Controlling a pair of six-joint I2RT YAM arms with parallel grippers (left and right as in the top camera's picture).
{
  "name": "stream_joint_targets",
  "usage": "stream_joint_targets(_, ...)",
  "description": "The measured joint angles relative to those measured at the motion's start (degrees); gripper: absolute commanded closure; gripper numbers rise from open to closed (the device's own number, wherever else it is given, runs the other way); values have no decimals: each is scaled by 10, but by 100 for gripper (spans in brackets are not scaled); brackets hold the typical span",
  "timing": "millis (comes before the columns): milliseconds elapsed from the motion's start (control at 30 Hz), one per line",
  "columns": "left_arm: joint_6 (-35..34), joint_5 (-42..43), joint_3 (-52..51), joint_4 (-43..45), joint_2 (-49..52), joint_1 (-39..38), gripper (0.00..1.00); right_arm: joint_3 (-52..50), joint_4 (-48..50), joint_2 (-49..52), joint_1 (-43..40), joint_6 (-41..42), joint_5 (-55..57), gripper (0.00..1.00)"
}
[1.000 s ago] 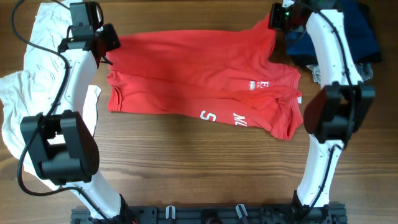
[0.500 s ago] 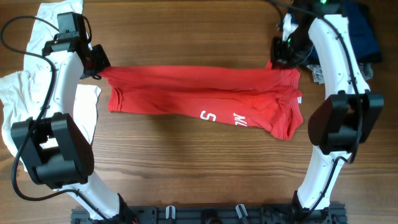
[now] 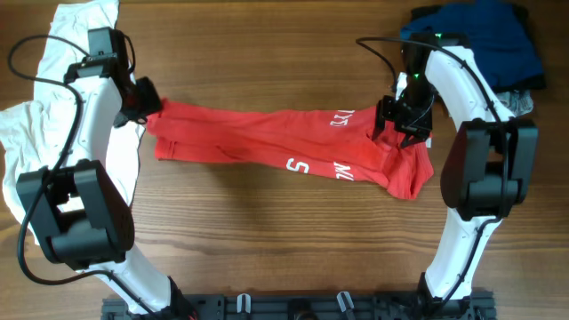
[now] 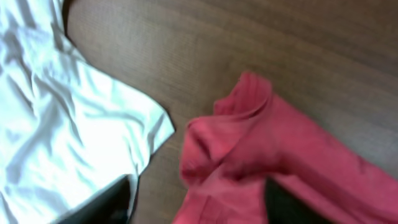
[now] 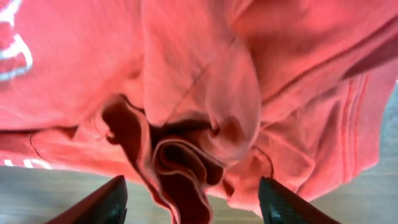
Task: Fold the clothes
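The clothes here are chiefly a red T-shirt (image 3: 267, 138), lying as a long narrow band across the table with white lettering (image 3: 342, 117) on its upper fold. My left gripper (image 3: 148, 98) hovers at the shirt's left end, open; in the left wrist view its dark fingers (image 4: 111, 204) stand wide on either side of a bunched red edge (image 4: 230, 143). My right gripper (image 3: 404, 118) is over the shirt's right end, open too. Its fingertips (image 5: 287, 204) stand well apart with a rumpled red fold (image 5: 180, 165) loose between them.
A large white shirt (image 3: 27, 133) is heaped along the left edge, under the left arm, and also shows as the white shirt (image 4: 62, 118) close to the left gripper. Dark blue garments (image 3: 484, 40) and a grey piece (image 3: 521, 102) lie at the back right. Bare wood lies in front of the shirt.
Both grippers pulled the shirt's far edge toward the front, folding it over into a narrow band. Both jaws then opened and let go of the cloth.
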Motion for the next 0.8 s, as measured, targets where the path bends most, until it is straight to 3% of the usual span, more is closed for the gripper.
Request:
stream_joint_targets(133, 0, -1, 0, -10, 0, 0, 0, 34, -4, 0, -14, -8, 2, 30)
stream_joint_targets(267, 9, -1, 0, -32, 0, 0, 0, 78, -7, 0, -25, -24, 2, 23)
stream_joint_targets(567, 151, 97, 0, -34, 0, 3, 0, 93, 17, 0, -26, -55, -20, 22)
stream_joint_targets(800, 196, 117, 0, -31, 40, 3, 0, 93, 25, 0, -26, -56, -25, 22)
